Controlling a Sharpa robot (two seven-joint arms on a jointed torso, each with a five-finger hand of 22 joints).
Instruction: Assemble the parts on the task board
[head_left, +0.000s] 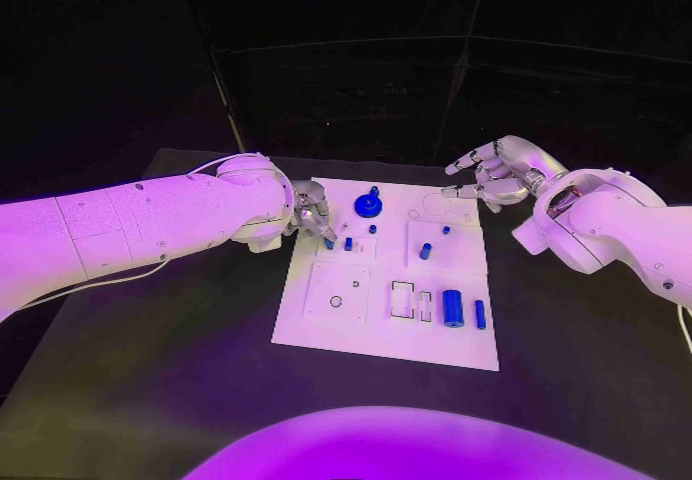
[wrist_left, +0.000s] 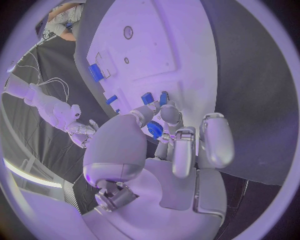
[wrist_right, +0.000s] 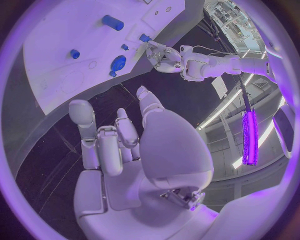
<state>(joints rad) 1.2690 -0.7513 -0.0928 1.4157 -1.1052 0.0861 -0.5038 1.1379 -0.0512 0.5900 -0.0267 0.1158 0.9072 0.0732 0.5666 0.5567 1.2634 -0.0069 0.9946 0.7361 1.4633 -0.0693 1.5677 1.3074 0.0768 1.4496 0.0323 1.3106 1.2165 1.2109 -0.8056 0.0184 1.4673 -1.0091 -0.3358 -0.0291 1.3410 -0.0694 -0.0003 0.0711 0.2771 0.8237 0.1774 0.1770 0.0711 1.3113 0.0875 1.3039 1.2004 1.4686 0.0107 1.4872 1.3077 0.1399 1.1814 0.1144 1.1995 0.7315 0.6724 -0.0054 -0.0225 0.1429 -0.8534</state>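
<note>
You have 1 task board (head_left: 378, 330) lying in the middle of the black table (head_left: 173, 400), and 2 hands over its far end.

Start at the left. Your left hand (head_left: 309, 212) sits at the board's far-left corner, fingers pointing down onto the board. In the left wrist view its fingertips (wrist_left: 164, 116) close around a small blue part (wrist_left: 156, 130), so it is pinching that piece above the board surface.

Along the far edge you see 1 round blue knob (head_left: 369, 205) standing on the board, just beside the left hand. Nearer the middle there are several small blue pegs; I count at least 4, though some are too small to be sure of. Toward the board's near-right area lie 1 large blue cylinder (head_left: 453, 308) and, just beside it on the right, 1 slim blue bar (head_left: 480, 315). The near-left quarter carries 2 small round holes (head_left: 336, 301).

On the right, your right hand (head_left: 490, 170) hovers above the board's far-right corner, touching nothing. Its fingers are apart and loosely curved, and its palm is empty in the right wrist view.
</note>
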